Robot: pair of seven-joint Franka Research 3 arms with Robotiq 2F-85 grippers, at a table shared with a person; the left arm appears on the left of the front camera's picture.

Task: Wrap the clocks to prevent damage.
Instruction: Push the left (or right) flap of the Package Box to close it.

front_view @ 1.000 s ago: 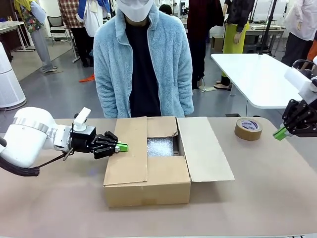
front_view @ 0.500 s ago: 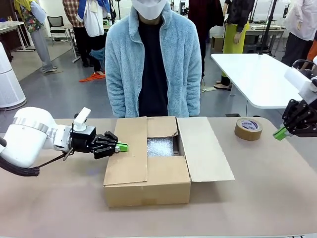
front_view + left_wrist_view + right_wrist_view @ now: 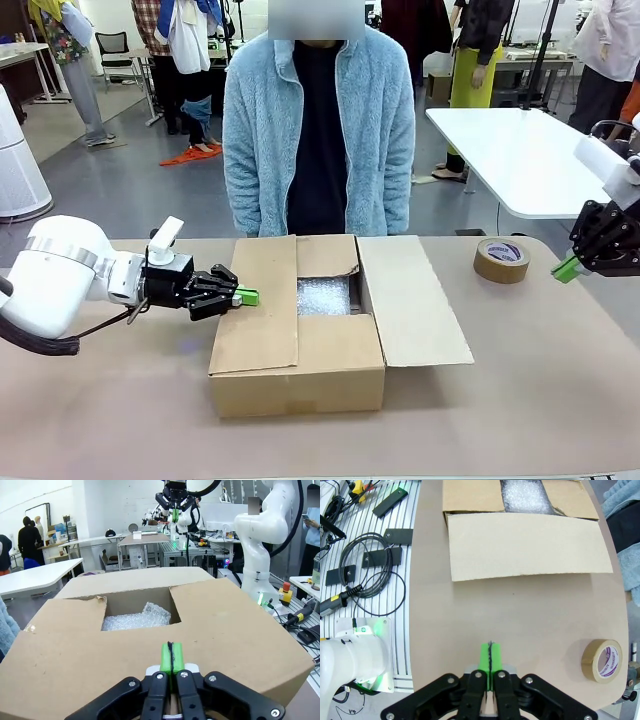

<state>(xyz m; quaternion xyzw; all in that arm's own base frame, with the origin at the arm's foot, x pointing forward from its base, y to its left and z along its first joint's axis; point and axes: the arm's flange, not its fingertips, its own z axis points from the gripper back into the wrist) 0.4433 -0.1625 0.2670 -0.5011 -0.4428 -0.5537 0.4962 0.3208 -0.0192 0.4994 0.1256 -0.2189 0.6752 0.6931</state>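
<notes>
The cardboard box sits mid-tabletop with its opening facing up, the left flap folded in over the top and the right one folded out to the robot's right. Bubble wrap lies crumpled at the bottom of the box; whether a clock lies under it cannot be told, nor can the wrap's long axis. The person behind the box has shifted toward the robot's right since a second ago, while box, tape and both arms have stayed put. The left hand points level at the box, pads pressed together on nothing, tips at the left flap's outer edge. A tape roll lies flat to the right of the box. Beyond it hangs the right hand, pads likewise together and empty.
</notes>
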